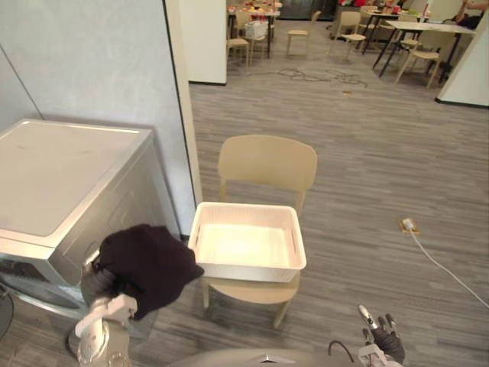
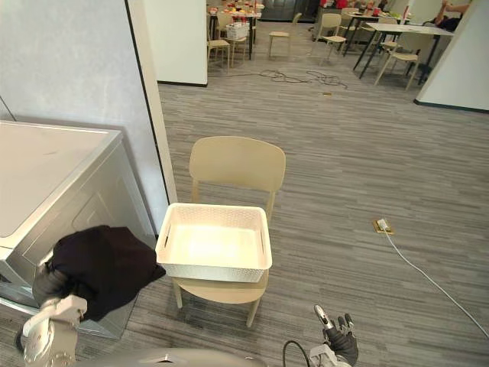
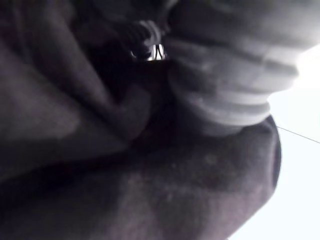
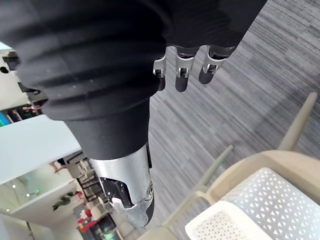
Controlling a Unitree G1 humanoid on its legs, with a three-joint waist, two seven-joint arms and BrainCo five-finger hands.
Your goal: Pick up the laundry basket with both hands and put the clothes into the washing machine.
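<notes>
- The washing machine (image 1: 69, 183) stands against the wall on the robot's left, its flat top closed and pale.
- A dark garment (image 1: 149, 264) hangs bunched just in front of the machine's face, draped over the left hand (image 1: 93, 284).
- That hand's fingers are buried in the cloth, and they clutch it. Its wrist view shows folds of dark fabric against the ribbed cover.
- The white laundry basket (image 1: 246, 207) sits square on the seat of a beige chair (image 1: 267, 162), just beside the garment and to its right, its white bottom showing.
- Neither hand touches the basket.
- The right hand (image 1: 382, 336) hangs low at the robot's right side, well apart from the chair, over the grey plank floor.
- Its fingers (image 4: 181, 75) are nearly straight and loose, holding nothing.
- A floor socket (image 1: 407, 224) with a white cable lies to the right of the chair.
- Tables and chairs stand at the far end of the room.
</notes>
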